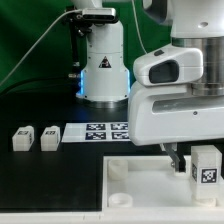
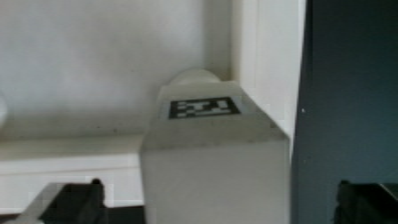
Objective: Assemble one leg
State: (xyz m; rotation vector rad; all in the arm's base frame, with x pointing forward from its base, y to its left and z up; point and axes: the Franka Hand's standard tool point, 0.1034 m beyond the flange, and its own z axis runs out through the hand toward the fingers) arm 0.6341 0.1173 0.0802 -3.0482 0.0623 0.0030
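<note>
A white leg [image 2: 214, 160] with a black-and-white tag [image 2: 205, 107] stands between my fingers. In the exterior view this leg [image 1: 205, 166] is upright at the near right corner of the large white panel [image 1: 150, 190]. My gripper [image 1: 192, 160] is open. Its dark fingertips [image 2: 71, 202] stand on either side of the leg with a gap on each side. Two more legs [image 1: 22, 138] [image 1: 48, 137] lie on the black table at the exterior view's left.
The marker board [image 1: 100, 131] lies behind the panel. A white robot base with a blue light [image 1: 103, 70] stands at the back. The panel has round corner sockets [image 1: 120, 166] on its left side. The panel's edge [image 2: 267, 60] meets the dark table [image 2: 356, 100].
</note>
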